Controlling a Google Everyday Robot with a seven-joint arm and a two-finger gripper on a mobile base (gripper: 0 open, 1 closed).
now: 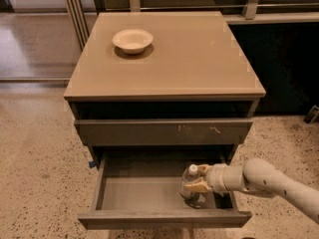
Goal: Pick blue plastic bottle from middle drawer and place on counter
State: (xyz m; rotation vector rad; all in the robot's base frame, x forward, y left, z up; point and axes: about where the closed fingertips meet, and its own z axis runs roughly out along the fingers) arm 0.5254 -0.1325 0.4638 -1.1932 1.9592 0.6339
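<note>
End effector (196, 178) — lower right of frame, inside the open middle drawer (144, 192) — clamped on the upright blue plastic bottle (188, 184).

I see the bowl (132, 40) on the table (199, 59), near its back left corner. Below the table's front edge sits the upper drawer (164, 132), closed. Beneath that, the middle drawer (139, 193) stands out toward me. The bottle (190, 183) is upright in the middle drawer, toward its front right corner. My hand (198, 178) comes in from the right, over the drawer's right wall, with its fingers (200, 185) against the bottle's far and near sides.
</note>
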